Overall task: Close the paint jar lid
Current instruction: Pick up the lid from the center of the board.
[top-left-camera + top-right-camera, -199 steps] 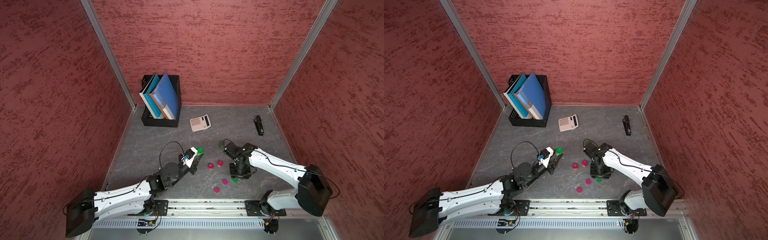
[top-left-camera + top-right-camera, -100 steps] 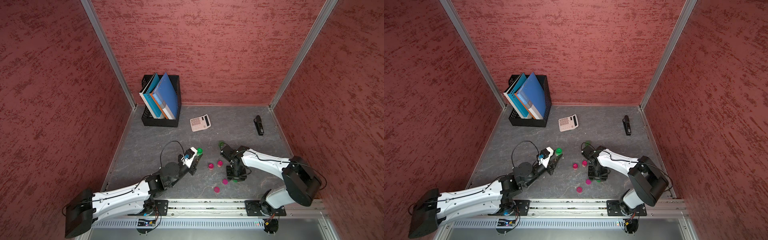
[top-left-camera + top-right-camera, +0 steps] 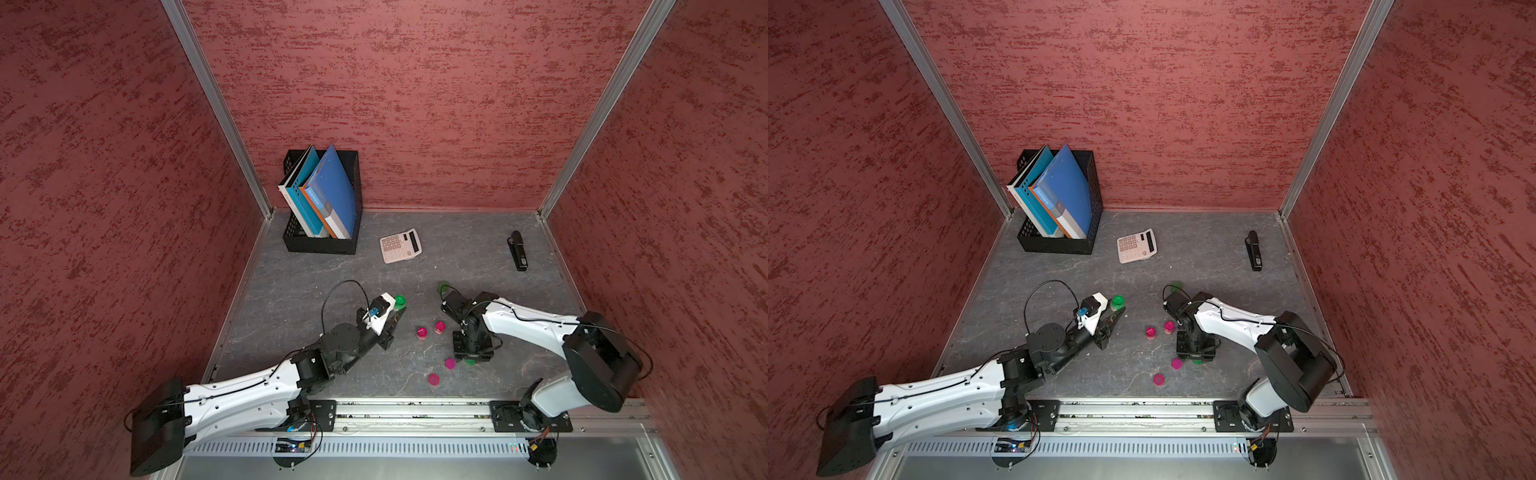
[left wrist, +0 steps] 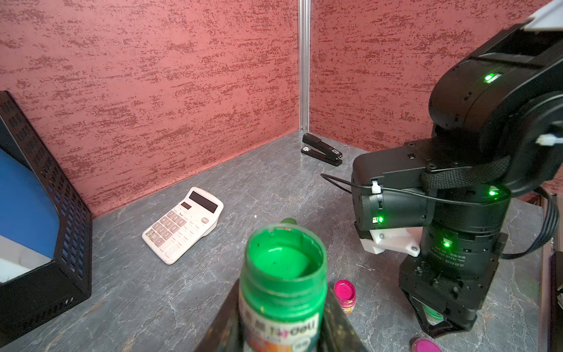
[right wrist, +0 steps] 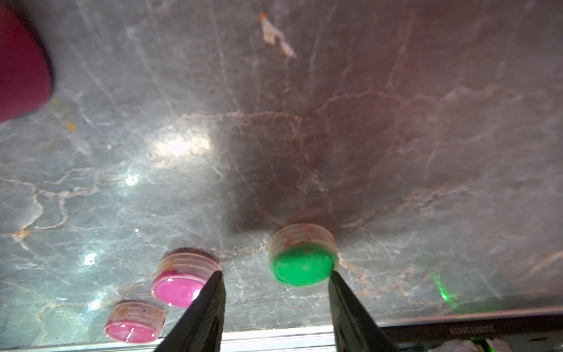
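Bimanual cell seen from above and from both wrists. The left tool point(image 3: 392, 321) is reaching toward the centre of the frame in both top views and is gripping the green paint jar point(image 4: 283, 283). Its jaws are closing tightly on the jar's labelled body, as the left wrist view shows at lower centre. The jar is standing upright and uncapped, with wet green paint showing in its mouth.

The right tool point(image 5: 274, 273) is pointing straight down at the surface point(image 3: 415, 282), right of centre in a top view. Its jaws are standing partly apart and are holding nothing. The green lid point(image 5: 303, 259) is lying flat on the surface just past the fingers point(image 5: 207, 304) — nearer the right-hand one in the right wrist view. Whether that finger is touching the lid cannot be told.

Two pink lids point(image 5: 179, 280) are lying beside the green one, at lower left of the right wrist view. Two pink jars point(image 3: 422, 332) are standing between the arms.

Toward the upper part of the top views, a calculator point(image 3: 400, 246), a stapler point(image 3: 517, 251) and a black file holder point(image 3: 320, 246) are resting well apart from the jars.
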Tool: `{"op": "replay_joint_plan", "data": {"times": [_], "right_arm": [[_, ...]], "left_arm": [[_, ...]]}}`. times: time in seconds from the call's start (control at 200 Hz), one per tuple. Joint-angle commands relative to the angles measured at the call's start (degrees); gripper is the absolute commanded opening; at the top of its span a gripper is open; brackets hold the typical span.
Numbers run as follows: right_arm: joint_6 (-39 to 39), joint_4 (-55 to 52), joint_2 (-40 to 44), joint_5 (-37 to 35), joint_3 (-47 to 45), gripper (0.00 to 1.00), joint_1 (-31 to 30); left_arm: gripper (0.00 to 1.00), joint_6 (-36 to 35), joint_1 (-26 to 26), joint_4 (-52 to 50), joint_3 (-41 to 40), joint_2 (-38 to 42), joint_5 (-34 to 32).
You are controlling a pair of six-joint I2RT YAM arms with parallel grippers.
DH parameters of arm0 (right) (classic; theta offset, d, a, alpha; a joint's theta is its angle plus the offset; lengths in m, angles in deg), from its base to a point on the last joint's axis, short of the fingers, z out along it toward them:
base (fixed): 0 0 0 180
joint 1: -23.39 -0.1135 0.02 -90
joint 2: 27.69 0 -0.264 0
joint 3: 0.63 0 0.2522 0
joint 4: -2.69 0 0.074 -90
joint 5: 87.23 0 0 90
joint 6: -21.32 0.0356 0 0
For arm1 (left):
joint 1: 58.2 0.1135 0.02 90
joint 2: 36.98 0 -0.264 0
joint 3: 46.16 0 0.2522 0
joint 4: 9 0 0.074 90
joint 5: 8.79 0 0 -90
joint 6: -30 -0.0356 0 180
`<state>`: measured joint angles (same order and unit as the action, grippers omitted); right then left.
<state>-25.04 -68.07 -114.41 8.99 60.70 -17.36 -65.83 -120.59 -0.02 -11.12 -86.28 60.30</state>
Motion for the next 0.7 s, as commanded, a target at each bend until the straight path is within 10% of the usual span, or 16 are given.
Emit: {"op": "replay_joint_plan", "data": {"times": [0.0, 0.696], "right_arm": [[-0.53, -0.75, 1.61, -1.65, -0.26, 0.52, 0.72], [-1.69, 4.61, 0.10, 0.02, -3.25, 0.33, 1.99]], "left_arm": [[0.23, 0.44, -0.16, 0.30, 1.60, -0.23, 0.03], [0.24, 0.99, -0.14, -0.77, 1.92, -0.18, 0.16]]}}
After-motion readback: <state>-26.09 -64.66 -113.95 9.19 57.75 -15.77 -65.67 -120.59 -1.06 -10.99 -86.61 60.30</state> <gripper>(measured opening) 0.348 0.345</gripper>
